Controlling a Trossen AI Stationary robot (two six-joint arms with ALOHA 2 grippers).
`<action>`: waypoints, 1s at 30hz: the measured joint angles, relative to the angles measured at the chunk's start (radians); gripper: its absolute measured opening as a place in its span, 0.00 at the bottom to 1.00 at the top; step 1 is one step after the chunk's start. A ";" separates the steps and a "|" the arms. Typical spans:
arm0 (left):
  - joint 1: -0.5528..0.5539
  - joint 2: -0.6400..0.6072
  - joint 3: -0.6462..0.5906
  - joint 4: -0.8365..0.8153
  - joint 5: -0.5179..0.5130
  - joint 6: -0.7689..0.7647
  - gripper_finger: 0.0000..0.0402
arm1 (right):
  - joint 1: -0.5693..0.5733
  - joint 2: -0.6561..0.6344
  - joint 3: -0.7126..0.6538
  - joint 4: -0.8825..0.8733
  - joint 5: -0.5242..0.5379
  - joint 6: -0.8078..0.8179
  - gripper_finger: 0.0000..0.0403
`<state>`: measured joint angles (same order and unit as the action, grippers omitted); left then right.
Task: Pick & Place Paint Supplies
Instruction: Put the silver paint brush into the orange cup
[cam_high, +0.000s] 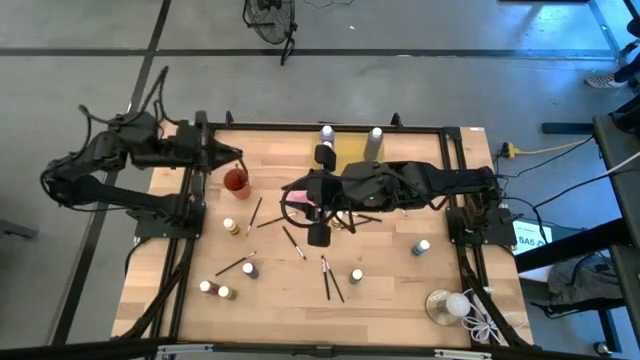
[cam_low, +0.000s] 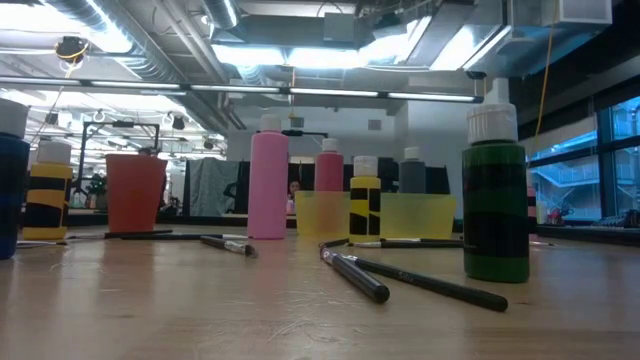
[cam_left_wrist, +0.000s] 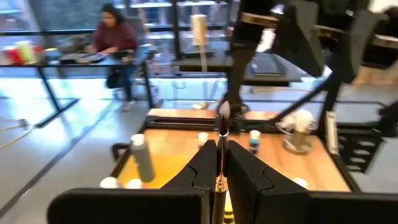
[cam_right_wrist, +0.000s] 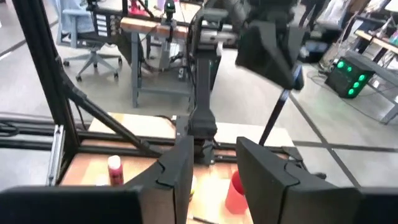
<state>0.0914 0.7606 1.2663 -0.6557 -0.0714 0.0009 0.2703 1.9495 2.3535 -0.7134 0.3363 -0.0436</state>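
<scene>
My left gripper (cam_high: 236, 155) (cam_left_wrist: 221, 146), at the table's far left, is shut on a paintbrush (cam_left_wrist: 222, 115) above a red cup (cam_high: 236, 182) (cam_right_wrist: 235, 190). My right gripper (cam_high: 298, 198) (cam_right_wrist: 214, 177) hangs open over the table's middle with nothing between its fingers; it faces the left arm. A pink bottle (cam_low: 268, 185) stands on its base on the table, partly under the right arm (cam_high: 317, 207). Other white-capped bottles (cam_high: 230, 227) (cam_high: 356, 276) stand on their bases, and several brushes (cam_high: 330, 278) (cam_high: 255, 212) lie flat on the wood. My left gripper pinches the paintbrush between its two fingers just below the metal ferrule (cam_left_wrist: 219, 182). The fingers reach out roughly level and lie across the brush. The brush is lifted clear, steeply tilted with the bristles up, and its dark handle (cam_right_wrist: 273, 118) slants down toward the red cup.
A yellow tray (cam_high: 352, 155) with a grey bottle (cam_high: 375, 140) sits at the far edge. A clear dish with a white ball and cord (cam_high: 447, 305) is at the near right. More bottles (cam_high: 215, 290) (cam_high: 422, 246) are scattered. A person (cam_left_wrist: 112, 34) sits at a desk beyond the table.
</scene>
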 joint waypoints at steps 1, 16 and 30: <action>0.000 -0.010 0.000 -0.005 -0.021 -0.001 0.04 | 0.000 0.000 0.000 -0.008 -0.002 0.008 0.31; 0.000 -0.392 -0.523 0.269 -0.325 -0.133 0.04 | 0.025 -0.001 0.000 -0.144 -0.060 0.039 0.31; 0.000 -0.517 -0.694 0.182 -0.561 -0.279 0.04 | -0.059 -0.022 0.000 -0.151 -0.131 0.017 0.31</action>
<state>0.0917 0.2440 0.5727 -0.4735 -0.6328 -0.2781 0.2117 1.9280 2.3533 -0.8640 0.2056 -0.0265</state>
